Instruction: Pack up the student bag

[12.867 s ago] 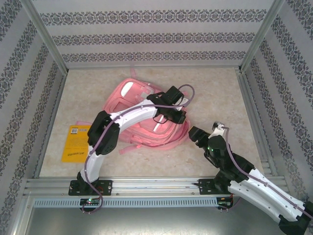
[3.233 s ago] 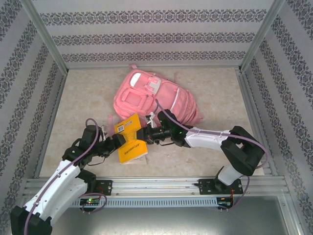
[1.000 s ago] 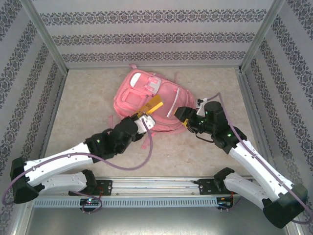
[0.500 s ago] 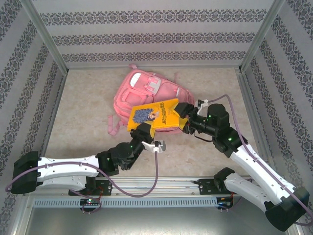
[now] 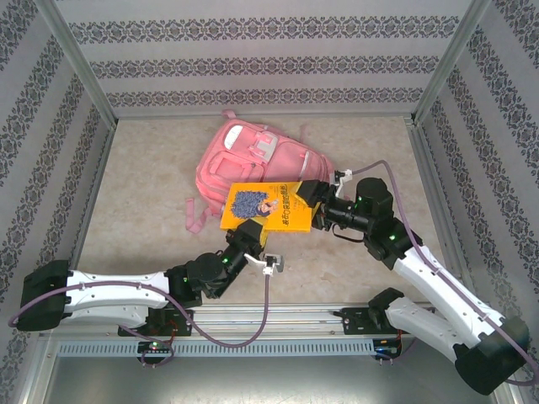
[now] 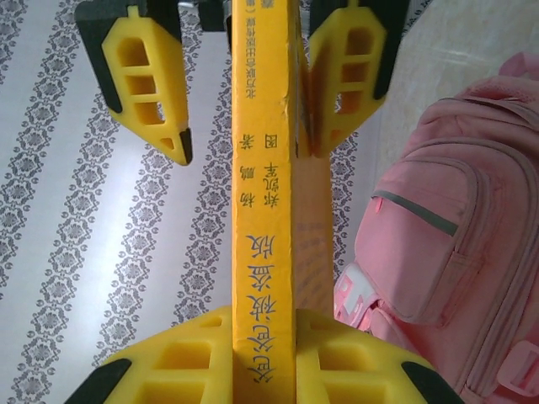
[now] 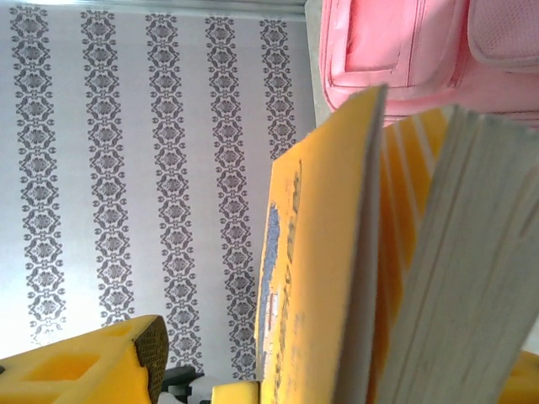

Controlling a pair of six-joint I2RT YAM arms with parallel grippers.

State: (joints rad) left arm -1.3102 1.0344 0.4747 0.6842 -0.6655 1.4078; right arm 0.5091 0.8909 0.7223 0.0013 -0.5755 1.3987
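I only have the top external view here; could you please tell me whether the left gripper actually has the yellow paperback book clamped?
Observer: Yes. In the left wrist view the left gripper is shut on the yellow paperback book, one yellow finger pressed against each side of its spine.
Operator: Thank you. And the right gripper?
Observer: The right gripper is open: one finger rests against the book's cover side, the other stands clear of the spine.
Operator: Is the book itself shut?
Observer: No. In the right wrist view its cover splays away from the grey page block.
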